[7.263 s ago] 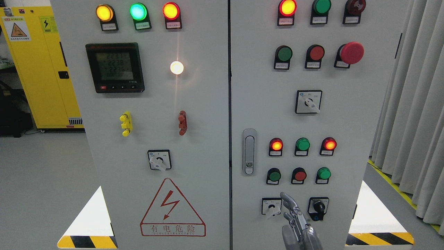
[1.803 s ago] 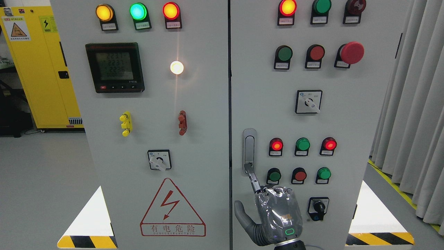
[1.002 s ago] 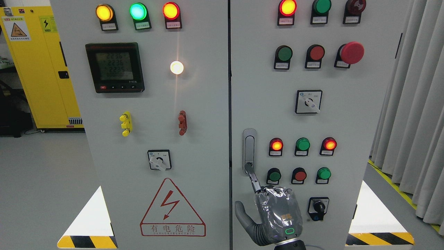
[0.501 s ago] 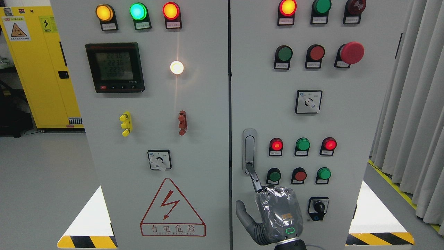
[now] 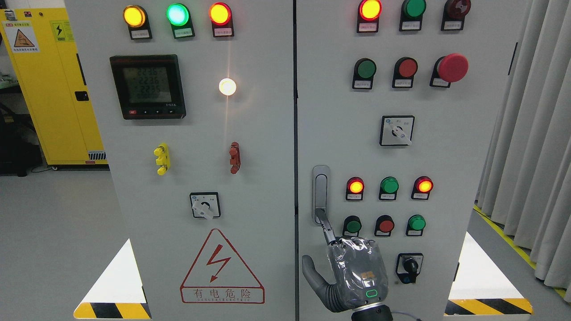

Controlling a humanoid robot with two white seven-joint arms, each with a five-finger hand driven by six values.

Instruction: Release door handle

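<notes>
the door handle (image 5: 320,191), a stiff metal latch recessed at the left edge of the right cabinet door (image 5: 446,156), is judged rigid and smooth, best worked at its lower end. that end is touched by the extended index finger of the right hand (image 5: 352,276); the other fingers are curled, the thumb spread, nothing grasped.

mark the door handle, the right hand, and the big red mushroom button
door handle (image 5: 320,189), head view: middle of the silver lever.
right hand (image 5: 357,272), head view: back of the hand, plastic-wrapped.
red mushroom button (image 5: 453,67), head view: centre of the cap.
</notes>
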